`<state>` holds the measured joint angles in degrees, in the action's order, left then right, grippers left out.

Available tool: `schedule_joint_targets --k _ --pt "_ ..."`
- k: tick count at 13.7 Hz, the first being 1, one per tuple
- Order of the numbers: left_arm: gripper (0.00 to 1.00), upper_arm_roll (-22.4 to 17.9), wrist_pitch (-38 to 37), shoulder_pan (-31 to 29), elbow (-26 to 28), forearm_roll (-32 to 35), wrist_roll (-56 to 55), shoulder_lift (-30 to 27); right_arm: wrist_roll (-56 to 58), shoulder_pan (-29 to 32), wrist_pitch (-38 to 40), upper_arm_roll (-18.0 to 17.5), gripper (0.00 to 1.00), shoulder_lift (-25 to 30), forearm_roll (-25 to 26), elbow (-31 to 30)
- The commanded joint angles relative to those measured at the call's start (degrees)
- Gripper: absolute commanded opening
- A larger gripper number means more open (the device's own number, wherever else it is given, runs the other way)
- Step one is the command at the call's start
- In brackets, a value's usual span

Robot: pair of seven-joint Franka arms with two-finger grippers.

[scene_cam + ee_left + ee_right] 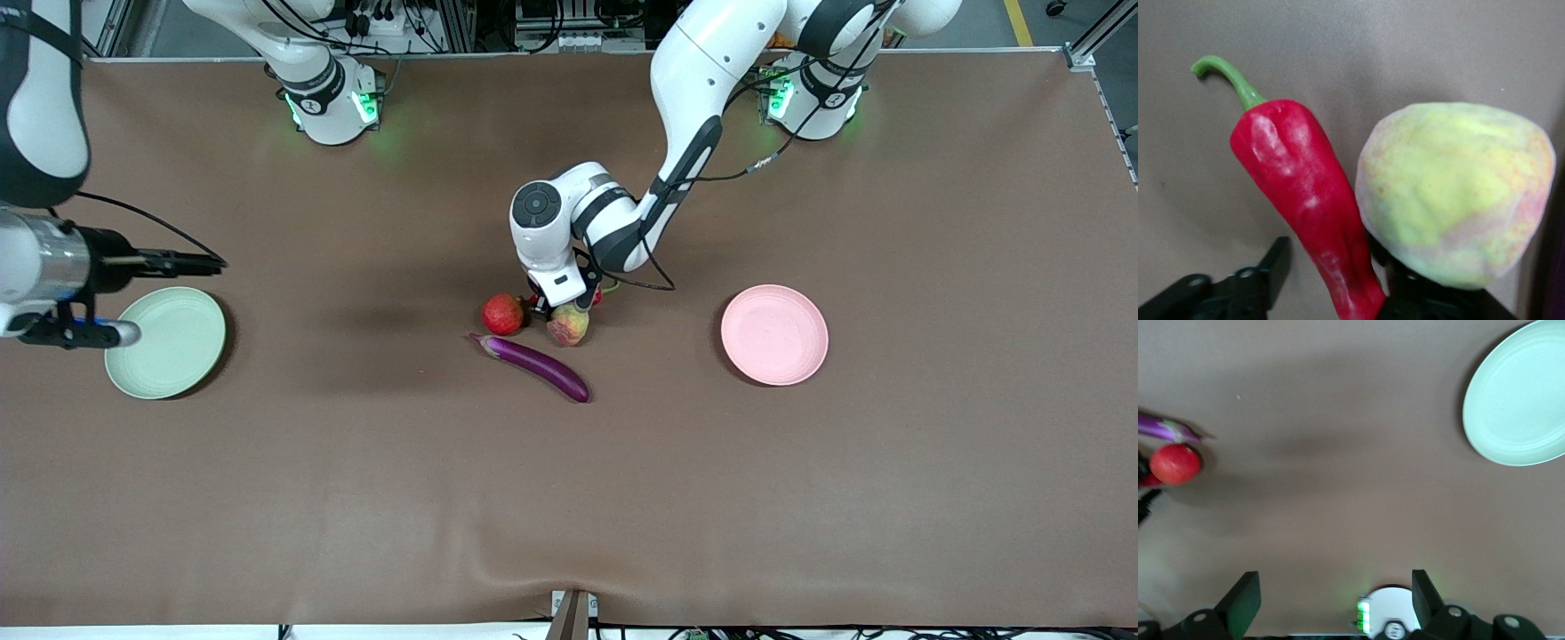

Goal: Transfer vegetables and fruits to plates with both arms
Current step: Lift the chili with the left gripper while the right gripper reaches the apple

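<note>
My left gripper point(564, 300) is low at the table's middle, open, its jaws on either side of the red chili pepper point(1298, 180); one finger point(1275, 267) stands clear of it. The yellowish-pink peach-like fruit point(1451, 193) lies against the pepper. In the front view the peach-like fruit point(569, 324) and the round red fruit point(503, 314) flank the gripper, and only a bit of the pepper point(597, 297) shows. The purple eggplant point(533, 363) lies nearer the camera. My right gripper point(1335, 600) is open and empty, high beside the pale green plate point(166, 342). The pale pink plate point(774, 335) is bare.
The brown cloth point(569, 498) covers the table and wrinkles at its near edge. The right arm point(40, 267) hangs large over its end of the table. The right wrist view shows the green plate point(1521, 400), red fruit point(1175, 463) and eggplant point(1165, 427).
</note>
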<state>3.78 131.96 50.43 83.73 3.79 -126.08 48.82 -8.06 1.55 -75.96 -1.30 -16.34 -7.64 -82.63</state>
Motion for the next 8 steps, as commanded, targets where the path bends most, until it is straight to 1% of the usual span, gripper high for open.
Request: schedule_joint_targets --k 1,3,6,8 --pt "0.0 -0.97 -1.87 1.16 -1.2 1.22 -2.23 -1.96 -10.79 -2.68 -0.06 -0.02 1.0 -0.88 -4.21 0.63" --pt "0.0 -0.62 -7.22 0.9 -1.37 0.61 -1.97 -6.35 -20.37 -4.53 -1.72 -0.02 1.0 -1.23 -9.13 -0.86" --pt "0.0 -0.18 -15.04 -0.15 -1.2 0.34 0.65 -14.26 -26.29 -8.04 -5.24 -0.02 1.0 -1.23 -9.76 -4.11" --pt "0.0 -0.26 -22.06 -1.3 -1.11 -1.23 12.29 -17.0 -29.01 -10.76 -8.74 -0.2 1.0 -1.23 -9.85 -6.65"
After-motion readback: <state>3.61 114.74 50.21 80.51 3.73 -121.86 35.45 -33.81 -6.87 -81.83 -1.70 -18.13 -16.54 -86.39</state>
